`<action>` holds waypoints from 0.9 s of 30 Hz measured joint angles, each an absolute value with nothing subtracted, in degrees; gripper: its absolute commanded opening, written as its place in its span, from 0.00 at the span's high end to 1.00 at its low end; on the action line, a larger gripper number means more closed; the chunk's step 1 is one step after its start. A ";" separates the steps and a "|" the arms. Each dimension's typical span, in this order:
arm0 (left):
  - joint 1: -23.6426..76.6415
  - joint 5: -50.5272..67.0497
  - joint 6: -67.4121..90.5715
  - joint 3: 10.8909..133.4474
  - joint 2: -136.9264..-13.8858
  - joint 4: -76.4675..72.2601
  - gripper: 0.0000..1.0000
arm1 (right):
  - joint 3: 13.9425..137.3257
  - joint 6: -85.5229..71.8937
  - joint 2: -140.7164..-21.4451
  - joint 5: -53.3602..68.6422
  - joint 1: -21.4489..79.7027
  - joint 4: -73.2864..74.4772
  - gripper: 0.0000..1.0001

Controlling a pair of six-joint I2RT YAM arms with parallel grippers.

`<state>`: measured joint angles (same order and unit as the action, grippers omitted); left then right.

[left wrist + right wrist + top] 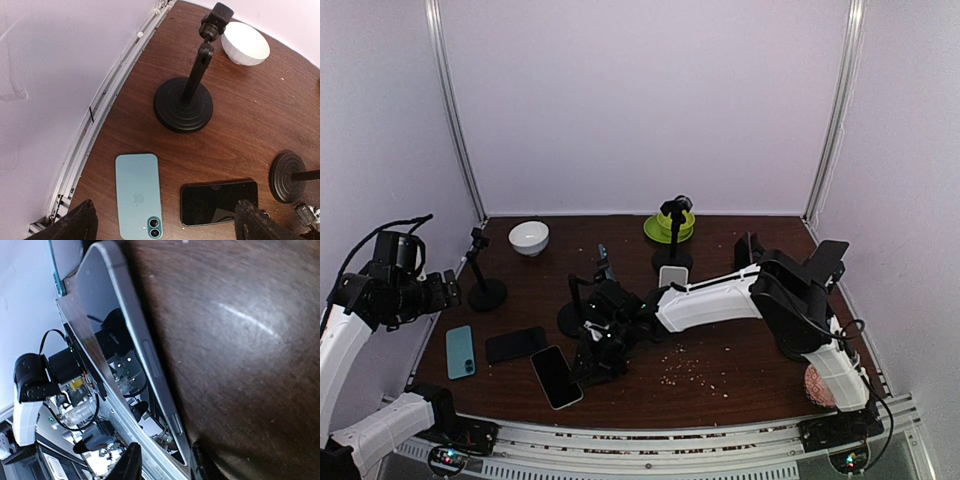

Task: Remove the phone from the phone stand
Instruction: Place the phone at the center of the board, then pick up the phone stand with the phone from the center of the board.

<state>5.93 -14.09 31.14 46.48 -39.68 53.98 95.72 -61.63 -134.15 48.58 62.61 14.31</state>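
Closest to me on the table (740, 340), a pink object (816, 385) is sitting by the right arm's base, and pale crumbs (695, 370) are lying scattered a little further in. The right arm is reaching across toward the middle, and the right gripper (166, 460) is sitting low over the phone (557, 376), which is lying screen-up on the wood, off the phone stand (574, 318) and just on the near side of its round base. Through the right wrist camera I'm seeing the phone's silver edge running down between the two fingertips (132, 460); they are looking slightly parted, but I cannot tell whether they are pressing on the phone or standing clear of it. Just left of that phone, a black phone (219, 202) and a teal phone (138, 192) are lying side by side, the teal one face down. The left gripper (165, 210) is hovering high above those two with its jaws spread wide and holding nothing. Further back on the left, a second stand (183, 105) is standing upright on its black base. Beyond the middle, a third stand (672, 258) is standing in front of a green dish (669, 229), and a white bowl (245, 43) is resting near the back wall.
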 measured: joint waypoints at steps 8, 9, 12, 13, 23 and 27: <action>5.93 -14.09 31.16 46.48 -39.64 53.98 0.02 | 95.77 -58.72 -132.33 45.95 62.39 18.87 0.53; 5.93 -14.09 31.14 46.48 -39.64 53.98 0.02 | 95.77 -58.33 -132.00 45.41 62.35 19.75 0.53; 5.93 -14.09 31.14 46.48 -39.64 53.98 0.02 | 95.77 -56.93 -131.09 43.64 62.33 22.35 0.53; 5.93 -14.09 31.16 46.48 -39.62 53.98 0.02 | 95.72 -56.66 -130.76 42.96 62.33 23.16 0.53; 5.93 -14.13 31.14 46.48 -38.85 53.98 0.02 | 94.02 -52.71 -123.76 35.77 62.33 29.04 0.52; 5.80 -14.20 31.16 46.48 -38.11 53.98 0.02 | 92.05 -51.03 -118.52 32.51 62.67 31.11 0.52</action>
<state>5.80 -14.20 31.16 46.48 -38.11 53.98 92.05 -51.03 -118.52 32.51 62.67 31.11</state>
